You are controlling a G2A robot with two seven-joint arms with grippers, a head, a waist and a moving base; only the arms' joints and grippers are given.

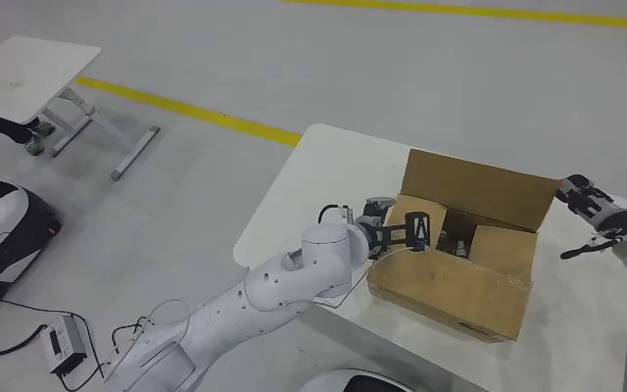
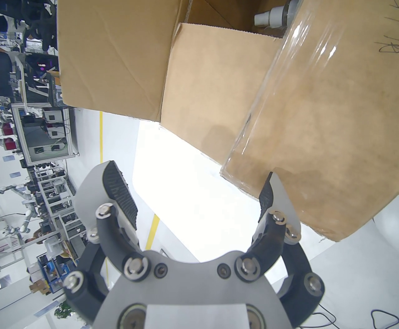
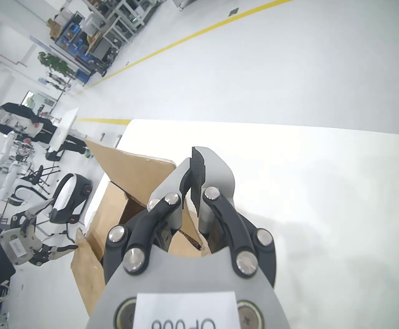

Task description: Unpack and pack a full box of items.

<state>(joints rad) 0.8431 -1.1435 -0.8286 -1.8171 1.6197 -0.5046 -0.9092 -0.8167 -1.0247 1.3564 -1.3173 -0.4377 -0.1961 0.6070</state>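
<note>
The cardboard box (image 1: 453, 289) is brown and stands open on the white worktop (image 1: 313, 186), close to its near edge. Its wide far flap (image 1: 475, 184) stands upright. A strip of clear tape (image 2: 290, 71) runs over one outer wall. Inside lie several small items (image 1: 456, 238), hard to make out; one has a grey cap (image 2: 270, 15).

Pale grey floor (image 1: 294, 59) crossed by yellow lines (image 1: 186, 110). A small white folding table (image 1: 34, 64) stands far left. Cluttered shelving racks (image 3: 93, 34) and a potted plant (image 3: 53, 62) stand at the room's edge.
</note>
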